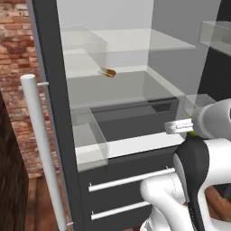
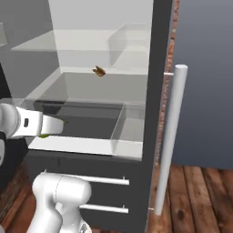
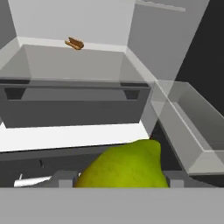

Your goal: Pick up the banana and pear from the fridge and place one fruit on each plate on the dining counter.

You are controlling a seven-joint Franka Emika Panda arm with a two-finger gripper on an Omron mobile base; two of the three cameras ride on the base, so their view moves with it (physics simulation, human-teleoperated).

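Nearest the hand camera, the pear (image 3: 124, 165) sat at six o'clock, large and yellow-green, lying between the two fingers (image 3: 64, 179) of the gripper (image 3: 118, 181). The fingers appeared closed on its sides, so I judged it held. In the left base view a sliver of green showed by the hand at four o'clock, and in the right base view a green speck showed under the hand at eight o'clock, just in front of the white shelf (image 2: 86, 145) of the fridge (image 2: 157, 91).

Beyond the pear, the shelf's white lip ran across the hand view, with the dark bin (image 3: 72, 105) behind it at ten o'clock and a clear door bin (image 3: 192, 127) at three o'clock. Farthest back, on the upper glass shelf at eleven o'clock, lay a small brown lumpy item (image 3: 74, 43). That was the banana.

The step in hand looked like the first fetch: the pear gripped at the fridge mouth, not yet carried off. The next move would call for drawing the hand straight back, clear of the shelf edge and door bin, then driving to the dining counter and setting the pear on a plate without loosening the grip on the way.
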